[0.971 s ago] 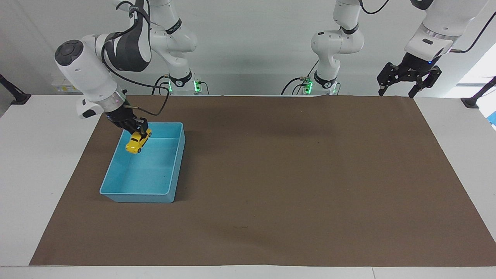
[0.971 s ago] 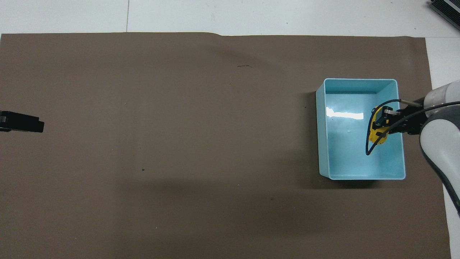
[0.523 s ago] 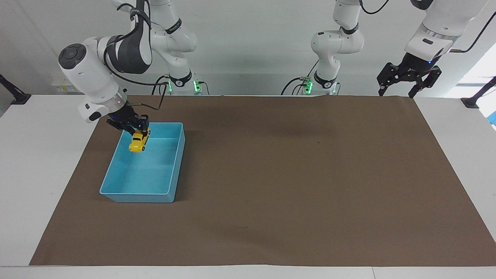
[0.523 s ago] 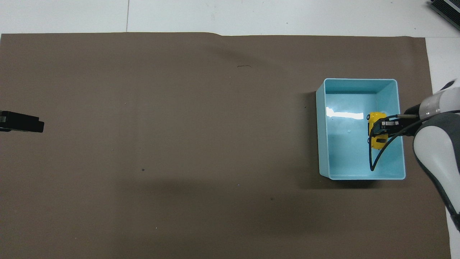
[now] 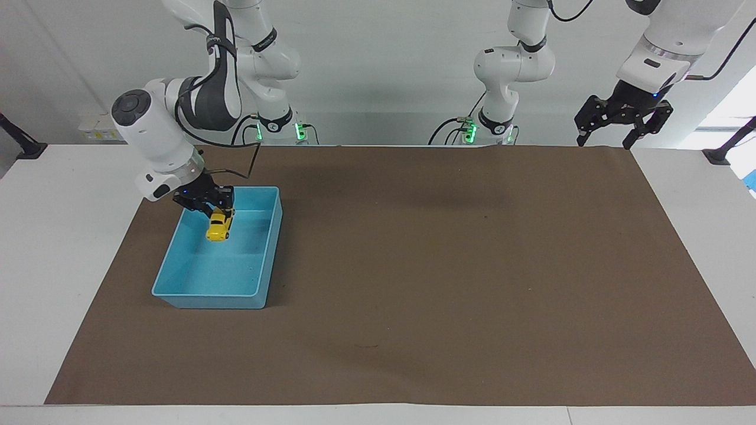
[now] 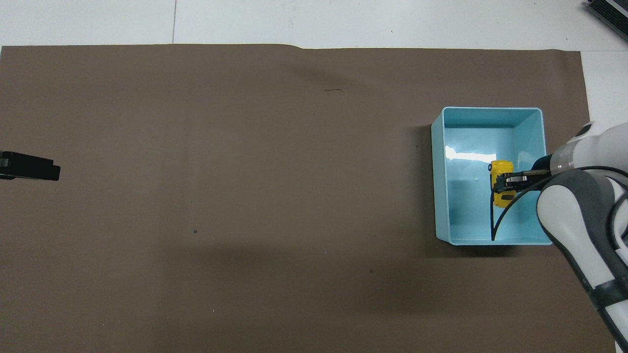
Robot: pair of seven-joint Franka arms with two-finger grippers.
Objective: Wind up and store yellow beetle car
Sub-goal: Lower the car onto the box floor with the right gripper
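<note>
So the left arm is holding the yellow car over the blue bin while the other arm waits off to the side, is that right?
Not quite: it is the right gripper that holds the yellow car over the blue bin, as the facing view shows. The left gripper is the one waiting, jaws open, above the left arm's end of the table.

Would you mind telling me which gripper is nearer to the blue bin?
Right. The right gripper holds the yellow beetle car over the blue bin; the left gripper waits at the table's other end.
</note>
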